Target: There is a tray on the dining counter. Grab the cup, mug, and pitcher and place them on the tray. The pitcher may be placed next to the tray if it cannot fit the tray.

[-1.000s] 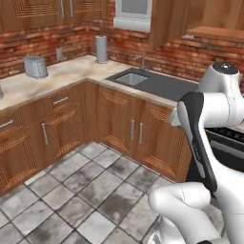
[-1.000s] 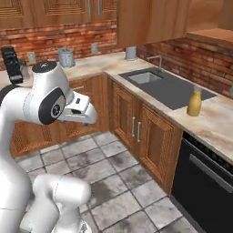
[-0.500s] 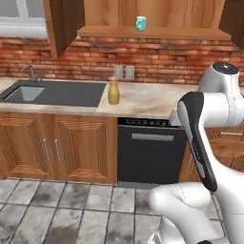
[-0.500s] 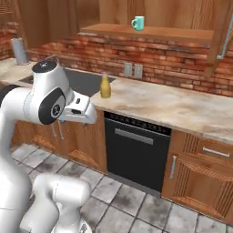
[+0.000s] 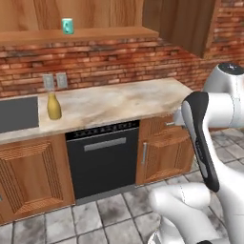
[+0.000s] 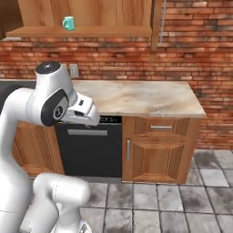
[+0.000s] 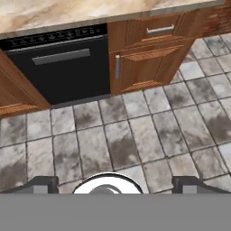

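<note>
The base is turning: since the earlier frames both base views are sweeping along the brick-backed kitchen counter, so the sink is leaving the left base view at 9 o'clock and the counter's end cabinet is coming in. This is camera motion; the things themselves are not moving.

The gripper [image 7: 115, 182] is standing fully spread and holding nothing, its two dark fingertips [image 7: 41, 183] rising at 7 and 5 o'clock of the hand view and looking down at the grey floor tiles [image 7: 135, 135]. Beyond them, at 11 o'clock, is the black dishwasher [image 7: 58, 67]; at 1 o'clock, the wooden cabinet door [image 7: 144, 63].

The arm [image 5: 200, 133] is folded close over the base, elbow high, hand tucked down and forward: a carrying pose.

The pitcher [image 5: 54, 106] is standing upright on the kitchen counter [image 5: 124, 102] at 9 o'clock of the left base view, near the sink [image 5: 18, 114]. The mug [image 5: 67, 25] is sitting on the wooden wall shelf [image 5: 95, 34] at 11 o'clock.

Judged step: driving to a first object. To do it well, the base should stop square to the chosen thing, near enough that the arm need not overreach, jaws kept wide until aligned.
</note>
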### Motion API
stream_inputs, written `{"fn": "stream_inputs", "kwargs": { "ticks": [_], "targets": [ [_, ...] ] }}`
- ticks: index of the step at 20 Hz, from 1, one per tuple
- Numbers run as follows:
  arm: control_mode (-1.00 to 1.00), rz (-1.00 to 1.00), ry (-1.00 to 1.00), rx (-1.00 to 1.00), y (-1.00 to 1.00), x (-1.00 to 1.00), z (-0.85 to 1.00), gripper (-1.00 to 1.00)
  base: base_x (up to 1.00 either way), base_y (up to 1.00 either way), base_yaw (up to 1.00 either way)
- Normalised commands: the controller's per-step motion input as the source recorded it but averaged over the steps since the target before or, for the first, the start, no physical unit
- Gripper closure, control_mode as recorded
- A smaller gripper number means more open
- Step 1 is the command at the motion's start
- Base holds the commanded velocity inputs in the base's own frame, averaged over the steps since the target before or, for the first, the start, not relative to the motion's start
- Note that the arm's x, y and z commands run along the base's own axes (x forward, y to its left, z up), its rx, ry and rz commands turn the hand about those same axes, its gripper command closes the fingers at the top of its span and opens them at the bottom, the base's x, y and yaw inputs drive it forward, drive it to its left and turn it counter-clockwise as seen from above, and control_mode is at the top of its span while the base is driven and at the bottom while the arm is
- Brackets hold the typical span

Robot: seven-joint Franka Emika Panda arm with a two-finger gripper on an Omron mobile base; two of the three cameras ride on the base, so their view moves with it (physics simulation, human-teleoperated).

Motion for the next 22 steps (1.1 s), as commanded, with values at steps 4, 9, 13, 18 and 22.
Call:
{"fn": "stream_inputs", "kwargs": {
  "ticks": [4,9,13,18,22],
  "targets": [
    [1.00,0.00,0.00,0.00,0.00,0.00,0.00,-1.00,0.38,0.96,-0.22],
    [1.00,0.00,0.00,0.00,0.00,0.00,0.00,-1.00,0.35,1.00,-0.08],
    [1.00,0.00,0.00,0.00,0.00,0.00,0.00,-1.00,0.39,0.46,-0.01],
    [1.00,0.00,0.00,0.00,0.00,0.00,0.00,-1.00,0.56,0.04,0.00],
    [1.00,0.00,0.00,0.00,0.00,0.00,0.00,-1.00,0.63,0.00,0.00]
  ]
}}
